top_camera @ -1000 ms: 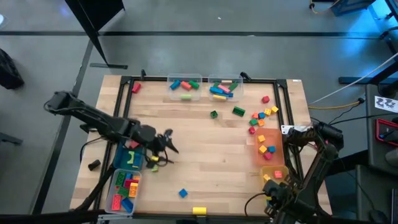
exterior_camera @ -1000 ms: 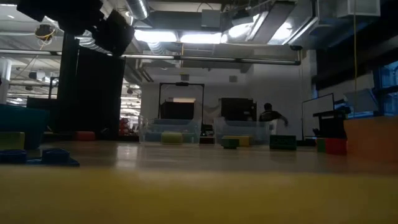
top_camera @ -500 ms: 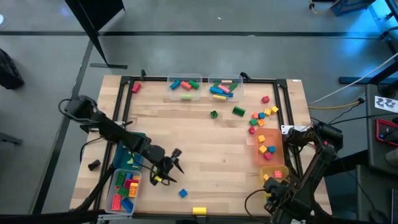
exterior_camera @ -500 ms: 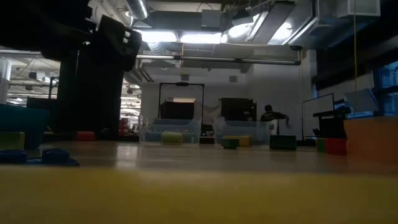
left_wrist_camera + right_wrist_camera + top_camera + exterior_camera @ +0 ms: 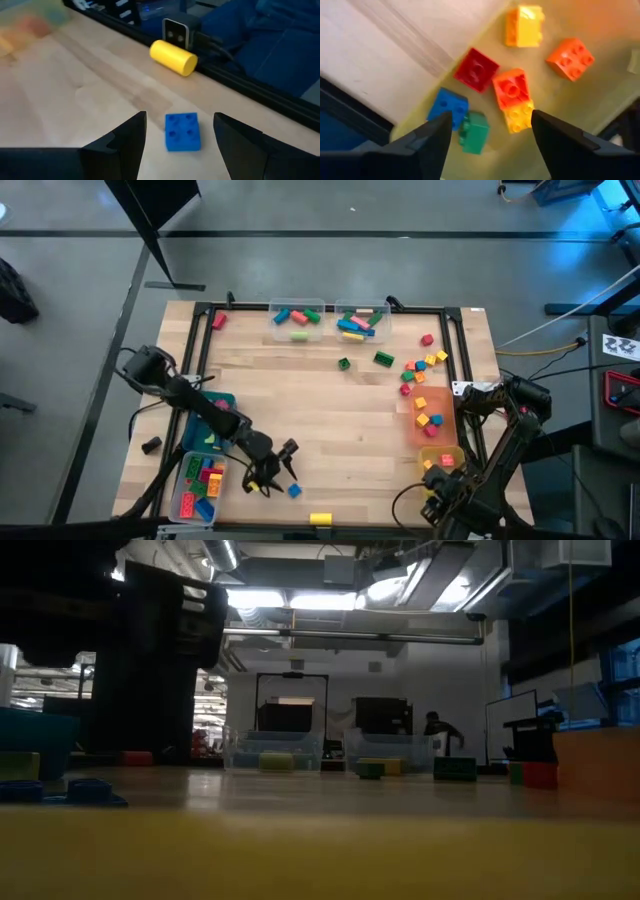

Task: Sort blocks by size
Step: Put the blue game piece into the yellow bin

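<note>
The light wooden table point(image 5: 330, 415) with a black metal frame stands on a smooth grey floor point(image 5: 300, 265) crossed by a dark line. Across the table, the room beyond is dim, with bright ceiling light strips point(image 5: 300, 600) among exposed ducts and pipes point(image 5: 420, 570). A black-framed stand point(image 5: 292, 705) and a dark monitor point(image 5: 382, 715) sit far back, where a person point(image 5: 438, 727) shows.

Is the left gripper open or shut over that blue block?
Open. The left gripper has its fingers spread on either side of the blue block, with wood visible between them.
</note>
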`<move>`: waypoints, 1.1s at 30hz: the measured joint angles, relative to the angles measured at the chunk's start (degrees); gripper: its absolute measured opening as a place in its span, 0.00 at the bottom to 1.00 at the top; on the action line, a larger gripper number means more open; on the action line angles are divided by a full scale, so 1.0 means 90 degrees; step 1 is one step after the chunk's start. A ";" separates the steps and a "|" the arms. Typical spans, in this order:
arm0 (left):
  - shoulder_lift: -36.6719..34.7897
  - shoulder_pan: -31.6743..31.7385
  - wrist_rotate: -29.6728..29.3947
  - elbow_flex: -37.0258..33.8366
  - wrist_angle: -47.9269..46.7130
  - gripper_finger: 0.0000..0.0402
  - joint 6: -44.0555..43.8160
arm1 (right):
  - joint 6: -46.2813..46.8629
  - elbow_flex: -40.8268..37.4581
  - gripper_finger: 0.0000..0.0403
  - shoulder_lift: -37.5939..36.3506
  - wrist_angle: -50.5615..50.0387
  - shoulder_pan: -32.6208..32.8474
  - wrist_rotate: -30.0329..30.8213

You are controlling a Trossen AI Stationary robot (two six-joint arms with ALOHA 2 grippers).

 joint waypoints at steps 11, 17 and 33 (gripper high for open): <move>0.0804 0.0181 0.0515 0.0512 -0.0046 0.54 -0.0203 | 0.0002 0.0000 0.67 0.0000 0.0448 -0.0002 0.0560; 0.1192 0.0184 0.0516 0.0636 -0.0034 0.54 -0.0213 | 0.0002 0.0000 0.67 0.0000 0.0452 -0.0002 0.0563; 0.1376 0.0259 0.0516 0.0672 -0.0027 0.30 -0.0224 | -0.0193 0.0285 0.67 -0.0015 0.0152 0.0000 0.0108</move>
